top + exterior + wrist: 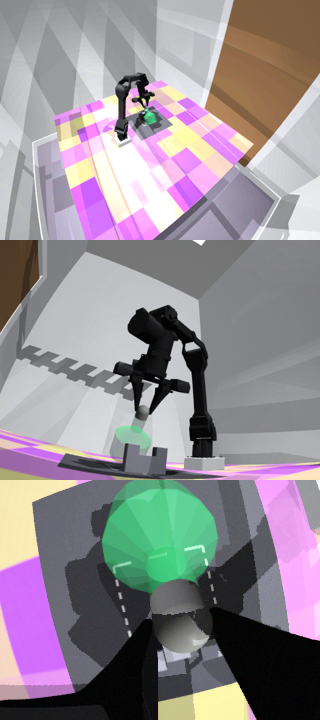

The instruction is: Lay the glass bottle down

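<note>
The green glass bottle (150, 117) (133, 437) (160, 525) is tilted, its grey-capped neck leaning to the right in the exterior view. My gripper (146, 106) (142, 411) (182, 620) is shut on the capped top of the neck, one finger on each side. The grey U-shaped rest (131, 459) (141, 115) stands below the neck, apart from it; the neck hides part of it in the wrist view. The dashed outline (202, 547) lies partly under the bottle. Whether the bottle's base edge touches the mat is hard to tell.
A dark grey mat (144, 135) (69, 460) (50, 540) lies under the bottle and rest, on the checkered table (186, 160). The arm's white base (122, 141) (204, 463) stands beside the mat. Dark shadows cross the mat.
</note>
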Available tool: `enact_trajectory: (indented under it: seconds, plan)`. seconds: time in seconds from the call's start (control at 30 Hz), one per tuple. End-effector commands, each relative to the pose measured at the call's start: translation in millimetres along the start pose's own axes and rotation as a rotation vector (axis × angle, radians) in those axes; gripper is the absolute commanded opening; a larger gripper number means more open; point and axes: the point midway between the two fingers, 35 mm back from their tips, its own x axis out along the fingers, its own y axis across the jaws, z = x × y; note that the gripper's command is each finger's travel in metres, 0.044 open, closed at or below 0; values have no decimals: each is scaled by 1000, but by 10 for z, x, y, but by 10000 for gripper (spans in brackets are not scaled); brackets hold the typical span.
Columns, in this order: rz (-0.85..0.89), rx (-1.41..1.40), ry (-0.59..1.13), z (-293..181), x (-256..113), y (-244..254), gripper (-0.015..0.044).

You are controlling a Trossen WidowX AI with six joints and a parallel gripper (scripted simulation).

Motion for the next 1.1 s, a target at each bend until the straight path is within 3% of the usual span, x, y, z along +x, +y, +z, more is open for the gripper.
enact_trajectory:
  seconds: [0.0,1.07]
  plan:
    - [-3,0,6,-90,13,-2,127]
    - [15,-6,-16,-514,109,-44,127]
